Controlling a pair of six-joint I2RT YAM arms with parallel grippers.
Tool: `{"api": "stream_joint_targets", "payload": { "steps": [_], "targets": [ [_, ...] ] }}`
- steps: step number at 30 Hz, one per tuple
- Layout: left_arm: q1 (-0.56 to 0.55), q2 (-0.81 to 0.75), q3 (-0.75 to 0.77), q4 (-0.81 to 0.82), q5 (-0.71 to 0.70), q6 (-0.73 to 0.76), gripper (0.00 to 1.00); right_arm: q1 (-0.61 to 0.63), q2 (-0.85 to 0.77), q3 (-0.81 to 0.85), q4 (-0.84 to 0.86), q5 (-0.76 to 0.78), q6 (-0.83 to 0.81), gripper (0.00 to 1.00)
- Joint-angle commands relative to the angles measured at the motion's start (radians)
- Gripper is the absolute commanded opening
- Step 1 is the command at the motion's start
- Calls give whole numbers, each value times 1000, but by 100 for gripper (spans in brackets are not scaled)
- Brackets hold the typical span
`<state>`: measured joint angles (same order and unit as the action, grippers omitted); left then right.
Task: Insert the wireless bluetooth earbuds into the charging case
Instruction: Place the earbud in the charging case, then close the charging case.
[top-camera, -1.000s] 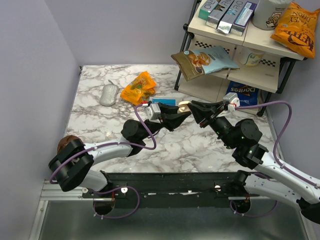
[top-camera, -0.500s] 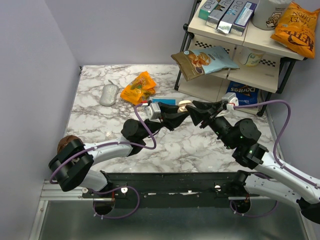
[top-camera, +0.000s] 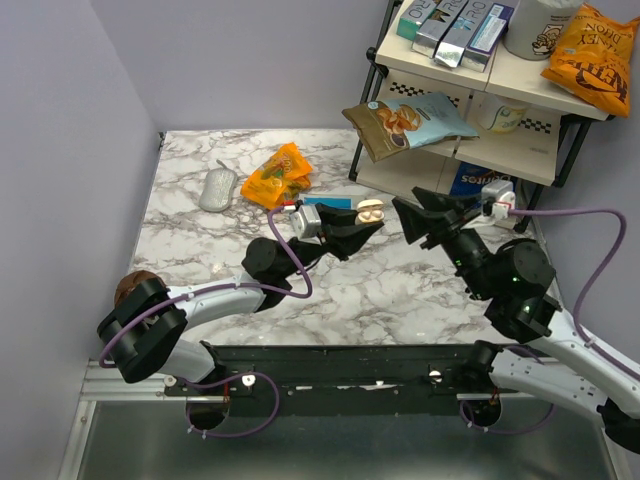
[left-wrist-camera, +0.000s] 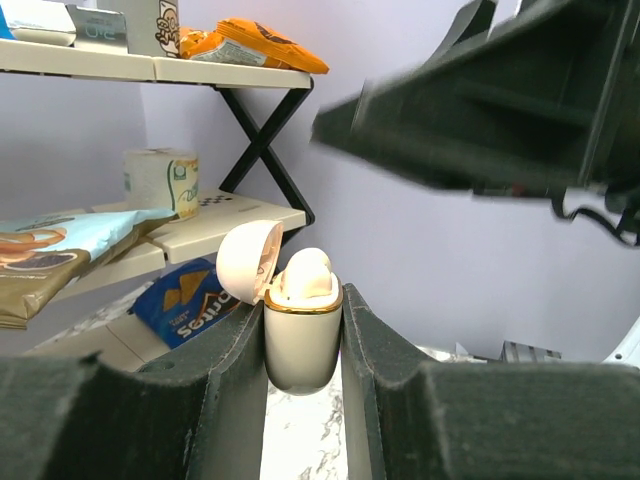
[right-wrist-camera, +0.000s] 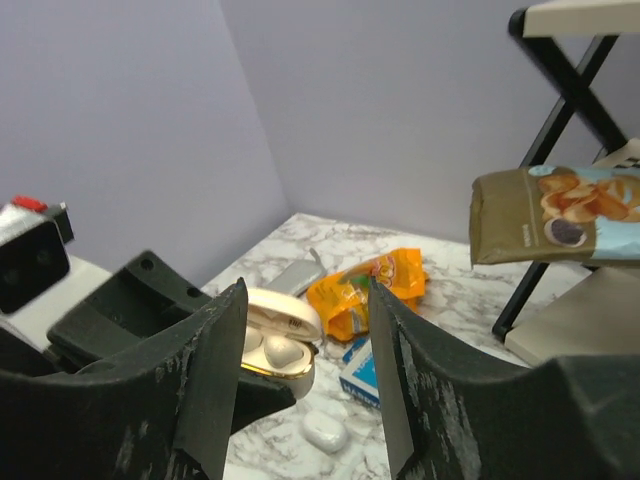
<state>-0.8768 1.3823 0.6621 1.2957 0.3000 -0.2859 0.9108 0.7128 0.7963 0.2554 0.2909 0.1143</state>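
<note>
My left gripper (top-camera: 366, 220) is shut on the charging case (top-camera: 370, 211), a cream-white case with a gold rim, held upright above the table with its lid open. In the left wrist view the case (left-wrist-camera: 303, 340) sits between my fingers and one cream earbud (left-wrist-camera: 305, 274) rises from its top. The right wrist view shows the case (right-wrist-camera: 290, 372) with two earbuds (right-wrist-camera: 279, 350) seated inside. My right gripper (top-camera: 408, 202) is open and empty, a short way right of the case; its own view shows the gap (right-wrist-camera: 307, 300) between its fingers.
A small white rounded lump (right-wrist-camera: 325, 433) lies on the marble under the case. A blue-and-white box (top-camera: 325, 203), an orange snack bag (top-camera: 278, 175) and a grey mouse (top-camera: 217, 188) lie behind. A shelf rack (top-camera: 480, 100) stands at the right.
My right gripper has drawn back to the right, away from the case it was touching. The left gripper has kept the case still.
</note>
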Motion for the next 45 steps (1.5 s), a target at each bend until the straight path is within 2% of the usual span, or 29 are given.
{"api": "stream_joint_targets", "payload": {
  "steps": [1,3,4,7,10,15,21,31,45],
  "targets": [
    [4,-20,-18,393,24,-9,0,7,-4,118,-115,135,-19,60],
    [6,-26,-22,393,50,-41,0,7,66,212,-244,162,-47,54],
    [7,-28,-22,393,89,-54,0,7,97,243,-292,174,-57,40],
    [7,-31,-27,393,157,-97,0,7,203,372,-450,183,-61,18],
    [7,-49,-48,384,179,-98,0,8,283,457,-567,148,-62,12],
    [7,-98,-79,315,203,-55,0,8,358,537,-703,74,-45,12],
    [7,-129,-90,269,203,-19,0,7,369,546,-754,-10,-33,17],
    [7,-114,-78,263,189,-12,0,7,313,485,-736,-180,-34,21],
    [7,-88,-56,264,169,-9,0,8,277,439,-731,-251,-41,22]
  ]
}}
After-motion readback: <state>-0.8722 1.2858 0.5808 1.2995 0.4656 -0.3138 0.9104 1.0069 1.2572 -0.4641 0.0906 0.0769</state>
